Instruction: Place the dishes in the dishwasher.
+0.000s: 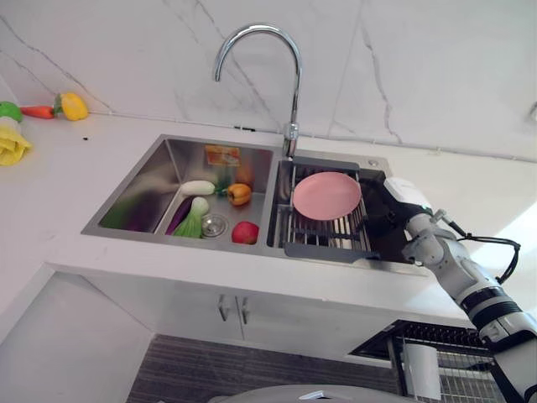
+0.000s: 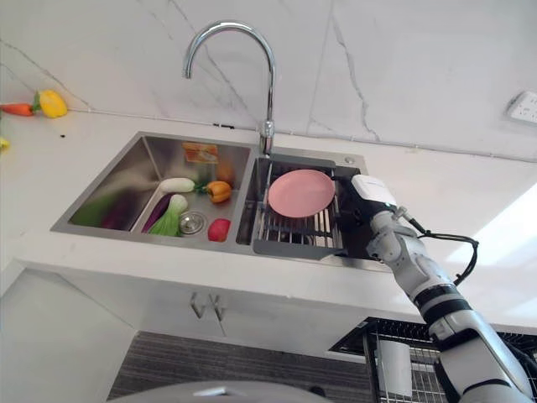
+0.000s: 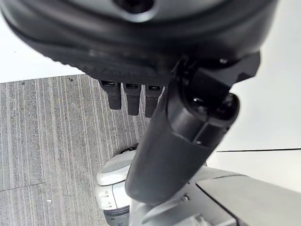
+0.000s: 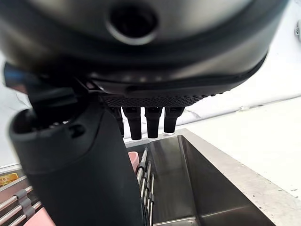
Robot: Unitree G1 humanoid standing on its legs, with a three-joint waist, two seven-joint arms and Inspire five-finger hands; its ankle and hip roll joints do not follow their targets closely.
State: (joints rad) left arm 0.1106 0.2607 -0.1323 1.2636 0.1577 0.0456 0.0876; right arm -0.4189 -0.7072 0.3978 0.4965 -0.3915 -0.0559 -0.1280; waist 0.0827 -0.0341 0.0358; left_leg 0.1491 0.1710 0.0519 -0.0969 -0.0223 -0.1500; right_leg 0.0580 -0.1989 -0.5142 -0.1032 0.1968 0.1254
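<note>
A pink plate [image 1: 326, 196] lies on the wire drying rack [image 1: 323, 242] set over the right basin of the steel sink [image 1: 126, 218]. My right hand [image 1: 384, 217] hovers at the plate's right rim, over the basin. Seen from the right wrist, its fingers [image 4: 146, 121] hang straight and the thumb stands apart, with a sliver of the pink plate [image 4: 133, 161] just past the thumb. I cannot tell whether the hand touches the plate. My left hand [image 3: 131, 96] hangs over the grey floor with relaxed fingers, holding nothing.
The left basin holds several toy vegetables and fruits [image 1: 239, 194]. A tall curved faucet [image 1: 292, 84] rises behind the sink. A yellow pepper [image 1: 74, 106] and a carrot lie on the counter's far left. A wire dishwasher basket [image 1: 445, 357] stands pulled out at lower right.
</note>
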